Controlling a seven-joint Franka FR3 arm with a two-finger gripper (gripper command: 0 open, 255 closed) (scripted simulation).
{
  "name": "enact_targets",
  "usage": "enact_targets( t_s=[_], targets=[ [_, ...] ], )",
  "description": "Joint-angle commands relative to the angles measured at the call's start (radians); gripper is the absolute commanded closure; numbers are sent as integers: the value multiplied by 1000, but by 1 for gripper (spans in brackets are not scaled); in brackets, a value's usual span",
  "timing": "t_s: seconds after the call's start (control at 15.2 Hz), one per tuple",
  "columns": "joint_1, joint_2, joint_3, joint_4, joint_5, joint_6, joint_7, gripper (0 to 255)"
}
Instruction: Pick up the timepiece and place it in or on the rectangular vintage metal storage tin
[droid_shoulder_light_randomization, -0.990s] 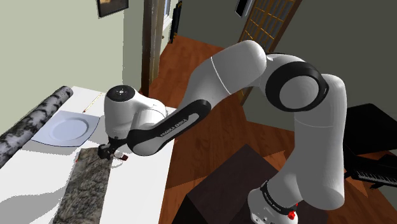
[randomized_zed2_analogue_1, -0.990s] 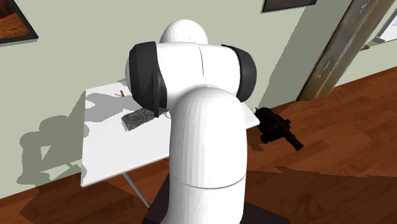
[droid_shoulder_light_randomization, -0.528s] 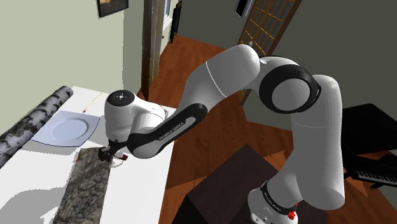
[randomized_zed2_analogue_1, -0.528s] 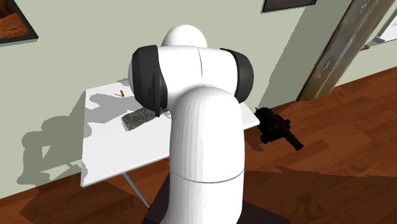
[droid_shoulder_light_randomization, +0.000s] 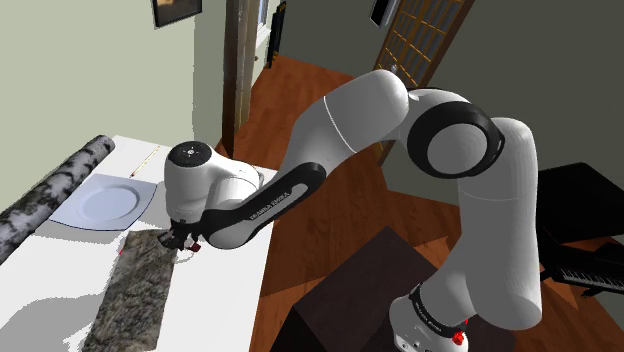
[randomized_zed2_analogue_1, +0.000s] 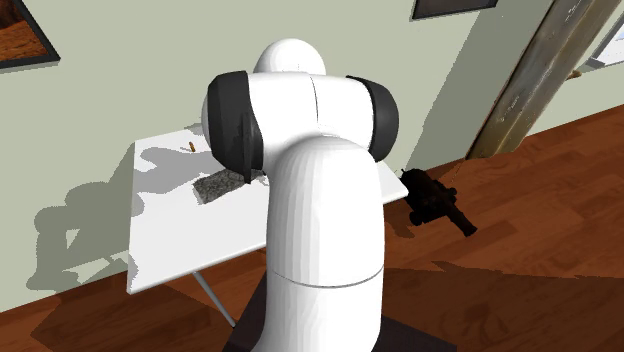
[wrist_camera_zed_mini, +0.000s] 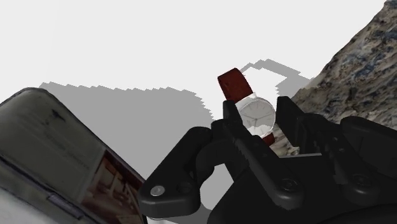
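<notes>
Watch (wrist_camera_zed_mini: 257, 116) on my remote feed: the white table (droid_shoulder_light_randomization: 55, 295) spreads beneath the gripper (wrist_camera_zed_mini: 256, 105). A mottled grey slab (droid_shoulder_light_randomization: 135, 295) lies just beside the gripper, and a worn grey-green tin (wrist_camera_zed_mini: 48, 143) lies near its other side. The red-strapped, white-faced watch sits clamped between the gripper's two fingertips.

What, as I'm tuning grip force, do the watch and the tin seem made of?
The watch: dark red matte strap, leather-like though possibly plastic; white dial in a silvery rim, likely metal. The tin: dull olive top with worn, scuffed patches, suggesting aged painted metal; not certain.
</notes>
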Motion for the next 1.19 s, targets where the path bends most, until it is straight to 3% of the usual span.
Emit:
enact_targets(
  t_s=[0.0,1.12],
  targets=[
    [0,1,0,0,0,0,0,255],
    [-34,-122,50,-6,64,-115,-51,255]
  ],
)
